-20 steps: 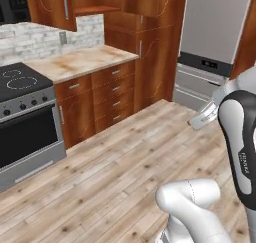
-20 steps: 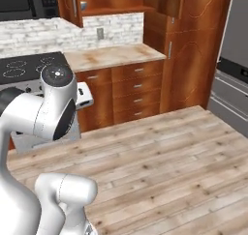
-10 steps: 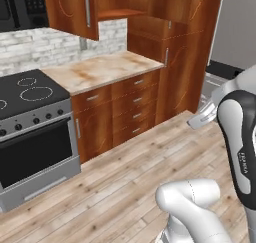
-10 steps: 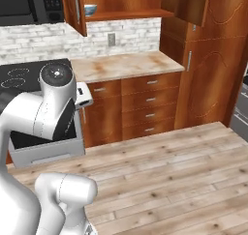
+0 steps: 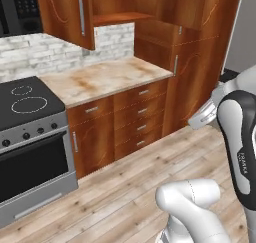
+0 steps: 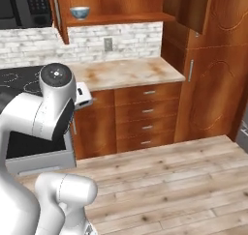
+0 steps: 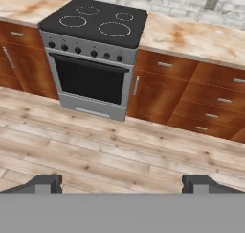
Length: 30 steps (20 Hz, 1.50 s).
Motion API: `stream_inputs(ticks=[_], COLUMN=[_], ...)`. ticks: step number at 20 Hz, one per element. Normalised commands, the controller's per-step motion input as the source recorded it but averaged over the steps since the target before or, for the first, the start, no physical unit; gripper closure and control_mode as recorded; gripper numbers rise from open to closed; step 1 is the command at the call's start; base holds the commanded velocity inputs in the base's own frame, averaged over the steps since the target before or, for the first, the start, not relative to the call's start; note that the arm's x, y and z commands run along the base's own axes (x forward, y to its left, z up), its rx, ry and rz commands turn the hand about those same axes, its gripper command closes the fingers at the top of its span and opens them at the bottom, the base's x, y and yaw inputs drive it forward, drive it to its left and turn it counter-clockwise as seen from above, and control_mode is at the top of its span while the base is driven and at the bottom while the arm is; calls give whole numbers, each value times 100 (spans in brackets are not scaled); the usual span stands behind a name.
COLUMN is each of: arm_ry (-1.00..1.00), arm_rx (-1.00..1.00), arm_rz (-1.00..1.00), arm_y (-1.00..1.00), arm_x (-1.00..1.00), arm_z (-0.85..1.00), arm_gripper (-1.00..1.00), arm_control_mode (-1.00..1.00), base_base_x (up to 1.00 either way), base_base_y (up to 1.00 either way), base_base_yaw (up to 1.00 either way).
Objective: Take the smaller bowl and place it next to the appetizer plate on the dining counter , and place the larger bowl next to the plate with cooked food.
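A small bowl (image 6: 79, 11), which I take for the smaller bowl, sits on the open shelf (image 6: 116, 19) above the worktop (image 6: 127, 72), roughly ahead of me. It looks rigid, light, breakable and glazed-slick; I'd pinch its rim. My fingers (image 7: 45, 183) are spread and empty. Since a moment ago the base has swung, bringing stove (image 7: 95, 21) and shelf further into sight.

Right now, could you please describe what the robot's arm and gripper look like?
The arm has glossy white, rounded shells with dark grey joint sections and a round grey cap on one joint. Small white lettering runs down one link. The gripper has two small dark grey fingertips.
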Motion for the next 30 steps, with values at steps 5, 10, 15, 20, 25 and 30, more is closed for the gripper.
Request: stream_inputs(ticks=[5, 10, 15, 20, 25, 30], arm_ry=[0, 0, 0, 0, 0, 0], arm_rx=[0, 0, 0, 0, 0, 0], arm_rz=[0, 0, 0, 0, 0, 0], arm_y=[0, 0, 0, 0, 0, 0], arm_x=[0, 0, 0, 0, 0, 0], arm_z=[0, 0, 0, 0, 0, 0], arm_gripper=[-100, -100, -100, -100, -100, -100], arm_control_mode=[100, 100, 100, 100, 100, 100], base_base_x=[91, 98, 100, 100, 100, 87], base_base_y=[-35, -33, -33, -16, -1, -11], base_base_yaw=[25, 30, 30, 28, 26, 23])
